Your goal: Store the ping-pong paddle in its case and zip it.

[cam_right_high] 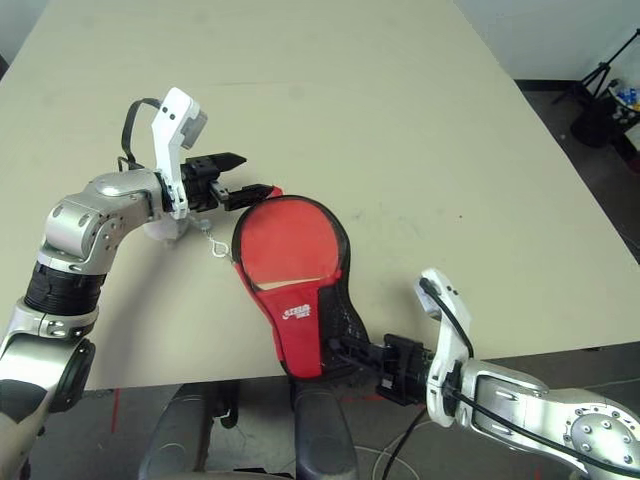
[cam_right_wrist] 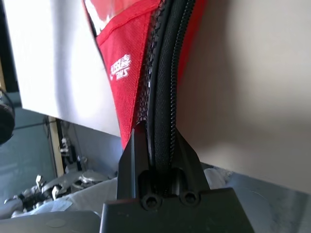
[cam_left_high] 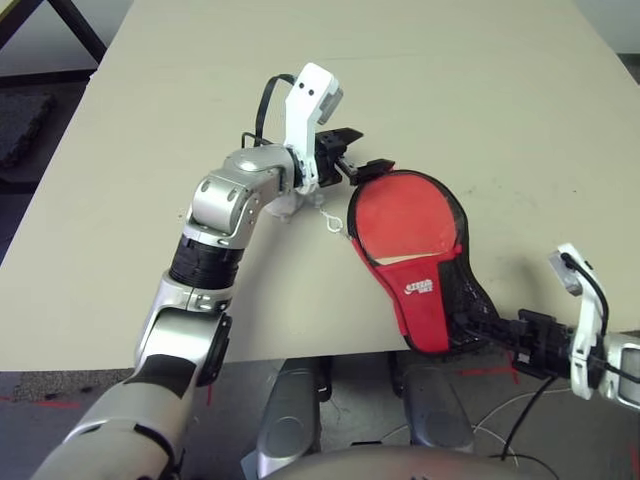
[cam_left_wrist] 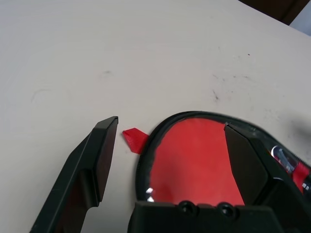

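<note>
Pom-pom lies at 10 o'clock, taking the case in the head view as the dial; its cord and ring run towards the case's edge. Left gripper is spread wide at 11 o'clock, holding nothing, with the red tab between its fingers' lines. The paddle appears to be inside the case, its red face behind the window at 12 o'clock. The case lies tilted, its raised narrow end at 5 o'clock by the table's near edge. Right gripper, between 4 and 5 o'clock, is closed on the case's black zip edging.

The step seems to be readying the zip run. Lower the left squarely over the tab and pinch only fabric, clear of the teeth. Keep the right's hold firm but without dragging, since a tug towards 5 o'clock could slide the case off the edge. Then draw the pull along the curve, edges level; a sideways yank may jam it.
</note>
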Robot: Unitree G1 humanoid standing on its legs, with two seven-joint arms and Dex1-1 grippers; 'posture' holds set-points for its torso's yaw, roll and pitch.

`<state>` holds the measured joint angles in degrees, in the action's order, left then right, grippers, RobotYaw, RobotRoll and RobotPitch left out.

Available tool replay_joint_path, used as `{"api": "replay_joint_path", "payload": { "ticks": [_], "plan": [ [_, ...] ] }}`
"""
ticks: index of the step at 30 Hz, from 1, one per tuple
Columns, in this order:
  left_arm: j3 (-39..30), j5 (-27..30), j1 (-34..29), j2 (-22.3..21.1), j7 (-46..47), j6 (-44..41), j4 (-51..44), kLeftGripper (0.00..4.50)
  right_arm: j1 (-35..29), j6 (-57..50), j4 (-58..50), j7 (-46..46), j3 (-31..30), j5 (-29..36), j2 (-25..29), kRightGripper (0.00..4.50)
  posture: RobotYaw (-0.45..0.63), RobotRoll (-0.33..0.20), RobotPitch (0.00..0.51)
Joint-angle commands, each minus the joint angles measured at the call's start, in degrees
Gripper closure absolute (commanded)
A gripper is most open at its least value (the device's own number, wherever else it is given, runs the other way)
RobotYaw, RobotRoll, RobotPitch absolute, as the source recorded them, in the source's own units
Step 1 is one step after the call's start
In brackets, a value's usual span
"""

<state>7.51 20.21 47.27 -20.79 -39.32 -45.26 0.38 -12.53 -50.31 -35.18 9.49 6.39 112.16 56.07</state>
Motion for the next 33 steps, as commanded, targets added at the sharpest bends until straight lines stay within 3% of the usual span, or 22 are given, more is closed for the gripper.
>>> {"api": "replay_joint_path", "payload": {
  "ticks": [1,6,11,21,26,29,33],
  "plan": [
    [0.59,-0.41,-0.28,0.19,-0.28,0.14,0.58,0.0,4.64,1.17,2.12,1.92,-4.55,0.84,-0.83,4.43,-0.05,0.0,0.275],
    [0.14,-0.36,-0.69,-0.24,0.02,-0.29,-0.1,0.0,11.98,-0.02,6.71,4.29,-7.41,0.84,-3.49,4.44,-0.02,0.0,0.275],
    [-0.16,-0.17,-1.31,-0.79,0.4,-0.77,-0.97,0.0,14.77,-1.53,8.7,5.04,-8.4,0.84,-4.9,4.44,-0.01,0.0,0.275],
    [0.01,-0.23,-1.04,-1.32,0.2,-0.8,-0.72,0.0,13.07,-3.77,7.43,3.41,-9.12,0.84,-4.53,4.44,-0.02,0.0,0.266],
    [0.27,-0.38,-0.26,-1.42,-0.43,-0.34,-0.07,0.0,13.57,-5.05,9.46,3.61,-8.19,0.84,-1.24,2.84,-0.03,0.0,0.258],
    [0.24,-0.53,0.36,-1.88,-1.15,0.07,0.33,0.0,13.93,-6.76,10.83,3.34,-6.42,0.84,3.64,1.85,-0.04,0.0,0.252],
    [-0.46,-0.56,1.16,-3.46,-2.21,0.55,0.82,0.0,15.59,-12.56,11.54,-3.26,-0.99,-6.44,15.12,0.64,-0.04,0.0,0.244]
  ]
}}
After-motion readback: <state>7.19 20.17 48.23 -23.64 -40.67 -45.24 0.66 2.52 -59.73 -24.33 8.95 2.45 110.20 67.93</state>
